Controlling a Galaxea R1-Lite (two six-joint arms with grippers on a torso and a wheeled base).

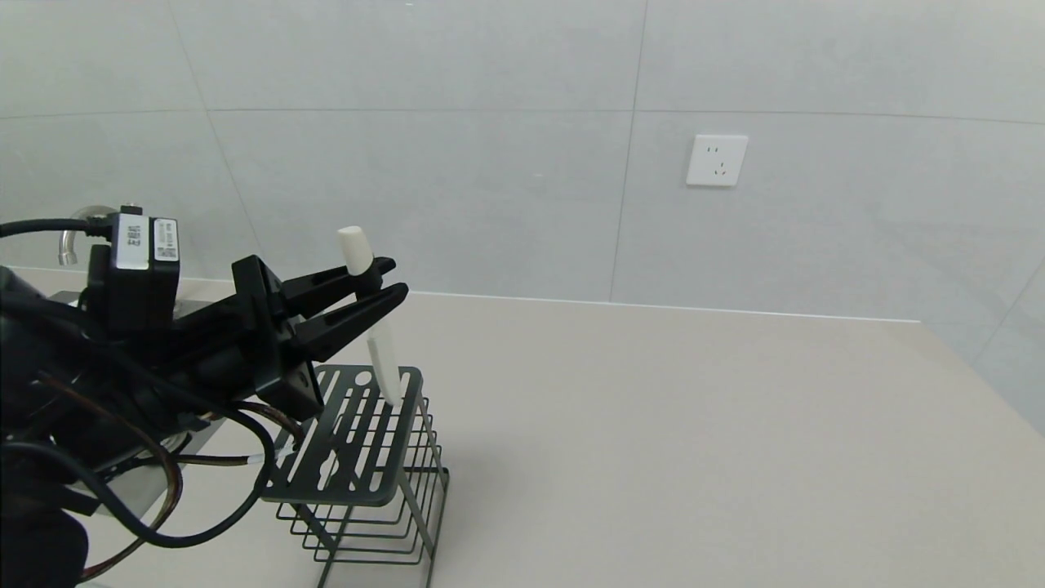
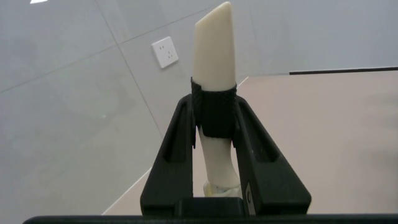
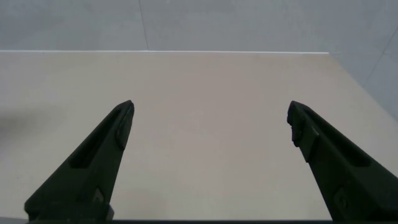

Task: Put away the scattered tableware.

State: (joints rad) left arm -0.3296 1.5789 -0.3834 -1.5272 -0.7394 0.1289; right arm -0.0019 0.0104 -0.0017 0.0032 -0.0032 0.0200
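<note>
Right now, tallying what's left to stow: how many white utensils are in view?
1. The white utensil is clamped in the left gripper, its lower end over the wire rack. Others may be hidden.

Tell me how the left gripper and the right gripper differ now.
The left gripper is shut on a white utensil; the right gripper is open and empty. The left gripper hangs over the rack; the right gripper is over bare counter. Both have black fingers.

Matt metal wire rack (image 1: 326,490), smooth plastic-looking handle (image 1: 384,359), matt countertop (image 1: 694,425).
</note>
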